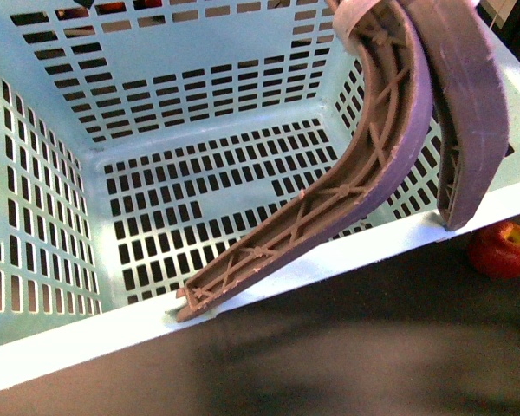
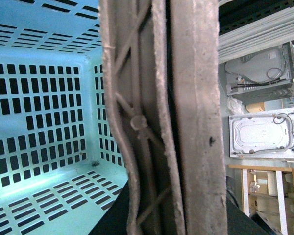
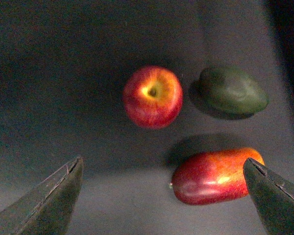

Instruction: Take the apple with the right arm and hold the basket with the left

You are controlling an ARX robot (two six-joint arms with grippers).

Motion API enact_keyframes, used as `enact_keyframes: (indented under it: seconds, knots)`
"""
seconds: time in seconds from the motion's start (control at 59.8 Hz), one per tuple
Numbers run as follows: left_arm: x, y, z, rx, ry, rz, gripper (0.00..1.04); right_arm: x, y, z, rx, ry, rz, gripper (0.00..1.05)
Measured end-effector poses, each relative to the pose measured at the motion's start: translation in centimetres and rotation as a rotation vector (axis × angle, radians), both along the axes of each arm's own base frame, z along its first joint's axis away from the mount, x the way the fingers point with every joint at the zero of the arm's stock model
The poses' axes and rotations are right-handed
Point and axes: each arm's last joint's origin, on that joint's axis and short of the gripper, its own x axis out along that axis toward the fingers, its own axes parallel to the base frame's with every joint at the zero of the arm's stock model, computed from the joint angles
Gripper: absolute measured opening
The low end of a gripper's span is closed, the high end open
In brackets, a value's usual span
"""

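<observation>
Right pincer (image 3: 162, 161) is up over the dark table (image 1: 329, 347), fingers spread wide, nothing between them. The apple (image 3: 153, 96) sits dead ahead of the gap, roughly centred between the two tips and apart from both. Its stem dimple faces up at the wrist camera. It's round, so there is no long axis to line up on and a straight drop should do.

Watch the neighbours. A long red-and-yellow fruit (image 3: 215, 176) lies closer to the pincer than the apple does, right by one fingertip, its length running across the line of approach. A dark green fruit (image 3: 232, 90) sits just beside the apple on that same side. I reckon that finger has the tighter lane.

Over at the basket (image 1: 69, 334), the left pincer (image 1: 321, 266) straddles the near wall, one finger inside with its tip at the rim and one at the outer edge. Clamped or merely resting, I cannot tell. The apple lies outside the basket, just beyond that outer finger.
</observation>
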Motion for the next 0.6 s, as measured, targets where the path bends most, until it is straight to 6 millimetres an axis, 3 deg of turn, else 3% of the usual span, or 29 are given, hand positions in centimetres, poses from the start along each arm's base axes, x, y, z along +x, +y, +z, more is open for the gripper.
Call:
enact_keyframes:
  seconds: [0.251,0.603]
  knots:
    - [0.0,0.0,0.0,0.0,0.0,0.0,0.16,3.8,0.9,-3.6,-0.031,0.105,0.042,0.96]
    - [0.0,0.0,0.0,0.0,0.0,0.0,0.16,7.5,1.6,-6.1,-0.038,0.147,0.044,0.96]
